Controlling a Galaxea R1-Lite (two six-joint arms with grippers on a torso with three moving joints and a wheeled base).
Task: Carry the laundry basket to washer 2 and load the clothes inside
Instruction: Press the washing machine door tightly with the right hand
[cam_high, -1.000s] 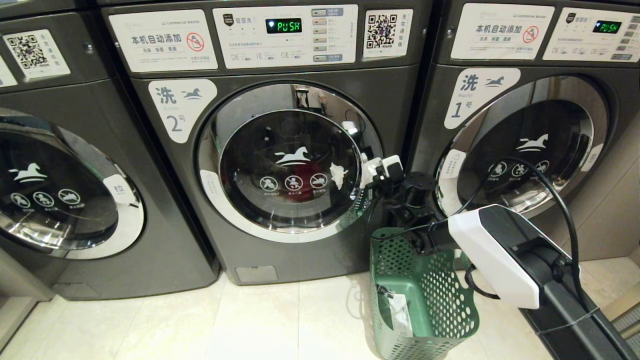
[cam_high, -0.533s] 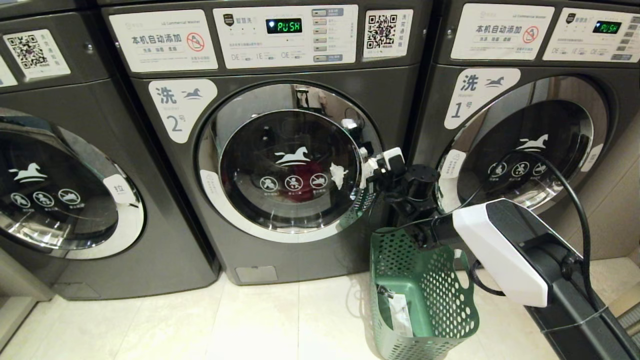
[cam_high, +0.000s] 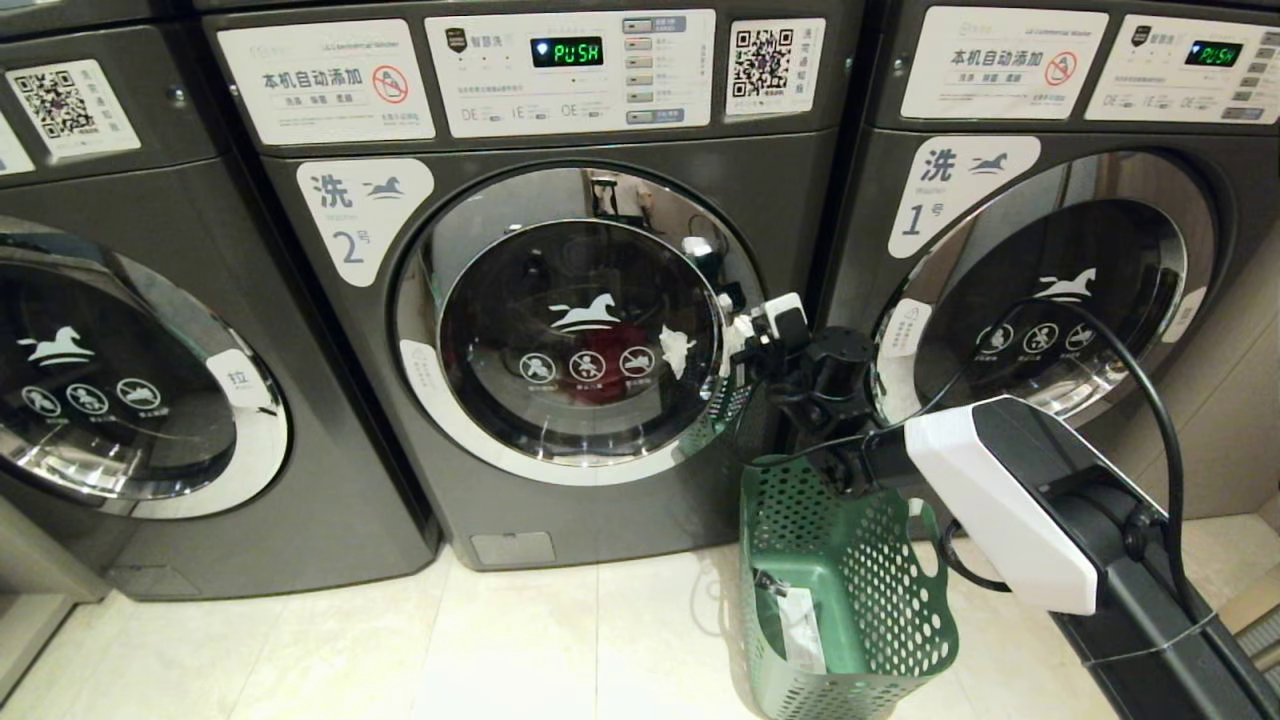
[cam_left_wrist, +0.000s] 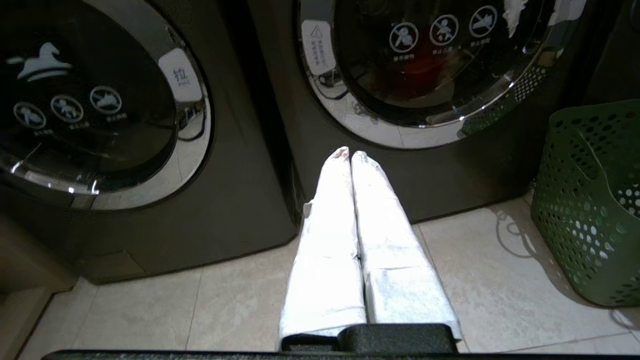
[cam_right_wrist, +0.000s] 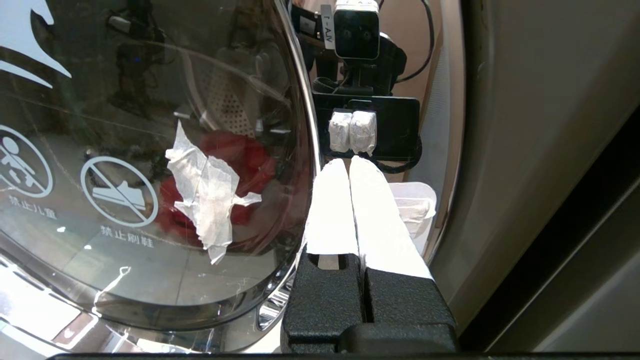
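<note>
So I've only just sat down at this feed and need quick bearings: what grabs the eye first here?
The row of dark grey washers, with washer 2 in the middle, its door shut and red clothes behind the glass. The right gripper, shut, sits at that door's chrome rim. The laundry basket stands on the floor, a small white packet and something dark in its bottom, below washer 2's right side.

laundry basket (cam_high: 850, 590): floor, right of washer 2 (cam_high: 560, 300) | clothes (cam_high: 610, 350): inside
</note>
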